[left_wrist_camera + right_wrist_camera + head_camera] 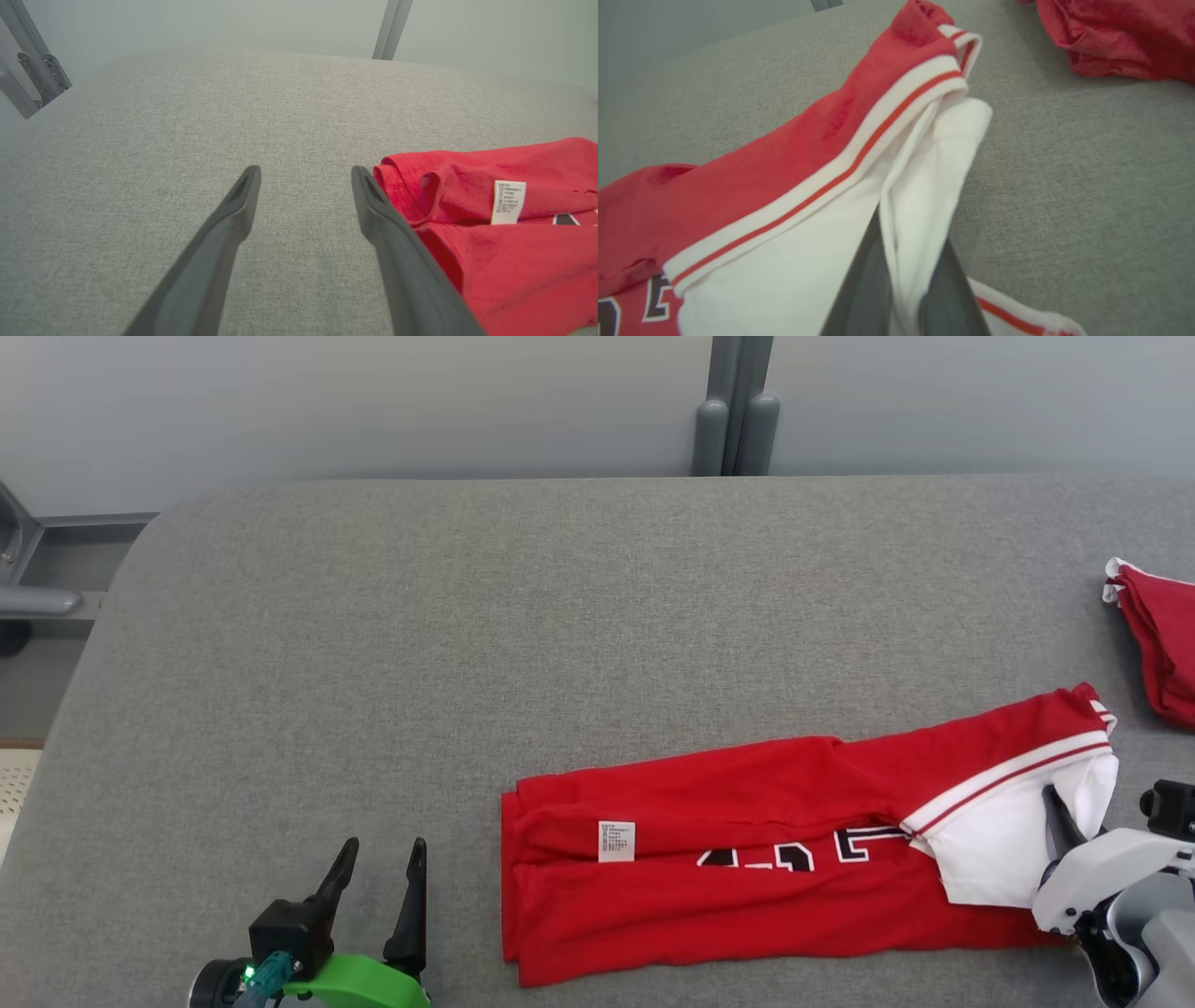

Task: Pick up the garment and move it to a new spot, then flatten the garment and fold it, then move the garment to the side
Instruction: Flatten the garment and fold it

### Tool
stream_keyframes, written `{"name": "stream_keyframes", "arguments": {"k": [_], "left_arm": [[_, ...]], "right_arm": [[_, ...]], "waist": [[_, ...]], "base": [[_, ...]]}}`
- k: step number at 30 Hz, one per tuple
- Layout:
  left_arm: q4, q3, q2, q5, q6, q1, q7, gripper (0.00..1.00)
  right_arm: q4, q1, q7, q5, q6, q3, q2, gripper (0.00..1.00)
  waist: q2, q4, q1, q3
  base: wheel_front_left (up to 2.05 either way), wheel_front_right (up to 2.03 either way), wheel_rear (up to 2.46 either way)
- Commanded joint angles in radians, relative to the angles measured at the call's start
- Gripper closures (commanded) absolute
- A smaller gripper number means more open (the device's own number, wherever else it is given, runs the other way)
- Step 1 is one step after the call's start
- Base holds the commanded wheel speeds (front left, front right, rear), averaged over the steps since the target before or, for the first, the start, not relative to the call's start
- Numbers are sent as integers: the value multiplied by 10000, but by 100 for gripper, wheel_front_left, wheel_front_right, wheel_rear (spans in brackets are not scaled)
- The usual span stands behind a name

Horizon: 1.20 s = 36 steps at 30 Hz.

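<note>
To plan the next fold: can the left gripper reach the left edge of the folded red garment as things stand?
Probably yes: the left gripper stands open beside the red garment, with bare grey table between them.

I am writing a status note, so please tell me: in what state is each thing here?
Red shirt, folded into a long strip, lying on the table.
Right claw, shut on the shirt's white sleeve.
Left claw, open, holding nothing.
Other red cloth, crumpled.
</note>
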Motion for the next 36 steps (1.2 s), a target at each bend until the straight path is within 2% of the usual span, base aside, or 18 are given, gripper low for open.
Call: {"name": "stream_keyframes", "arguments": {"k": [1, 4, 8, 14, 15, 20, 28, 36], "left_arm": [[-34, 15, 14, -68, -35, 101, 8, 0], [-1, -40, 14, -130, -33, 140, 8, 0], [43, -100, 14, -259, -35, 232, 8, 0], [94, -305, 16, -415, -33, 277, 8, 0], [113, -376, 17, -470, -34, 274, 8, 0], [130, -625, 17, -594, -34, 264, 8, 0], [141, -1213, 23, -730, -34, 260, 8, 0], [113, -1280, 21, -718, -34, 350, 8, 0]], "right_arm": [[-36, -133, -83, -98, -26, -63, -74, 100], [-474, -164, -78, -266, -23, -18, 46, 100], [-1483, 3, -20, -467, -16, 655, 225, 100], [-3228, 192, 696, -534, -16, 1852, 440, 100], [-3793, 288, 993, -557, -15, 2263, 538, 100], [-4823, 396, 1633, -636, -16, 3108, 941, 100], [-4778, 166, 1998, -881, -16, 3842, 1765, 100], [-3662, -265, 1655, -1039, -15, 3848, 2567, 100]], "waist": [[0, -61, -1, -37], [0, -173, -1, -95], [0, -338, -1, -203], [0, -497, -1, -374], [0, -479, -1, -422], [0, -196, -1, -442], [0, 795, -1, -338], [0, 1530, -1, -281]], "base": [[0, 0, 0], [0, 0, 0], [0, 0, 0], [0, 0, 0], [0, 0, 0], [0, 0, 0], [0, 0, 0], [0, 0, 0]]}}
